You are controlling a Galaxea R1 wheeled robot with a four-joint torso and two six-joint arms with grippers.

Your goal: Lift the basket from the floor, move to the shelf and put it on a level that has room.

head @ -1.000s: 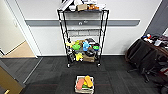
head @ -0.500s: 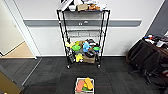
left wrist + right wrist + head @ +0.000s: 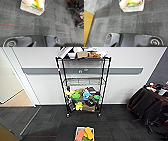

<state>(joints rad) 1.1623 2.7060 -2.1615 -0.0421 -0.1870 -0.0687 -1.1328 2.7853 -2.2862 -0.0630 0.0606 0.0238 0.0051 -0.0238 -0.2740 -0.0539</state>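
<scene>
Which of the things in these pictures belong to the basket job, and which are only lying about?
For the job:
- small cream-white woven mesh basket with items inside
- dark grey carpet floor that it stands on
- tall black wire rack on wheels
- its bare middle tier

Lying about:
- colourful clutter on the lower tier
- boxes on the top tier
- dark office chair

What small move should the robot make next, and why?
Probably keep rolling forward toward the basket. It sits on the floor just ahead of the robot, in front of the shelf, and nothing is touching it yet.
</scene>
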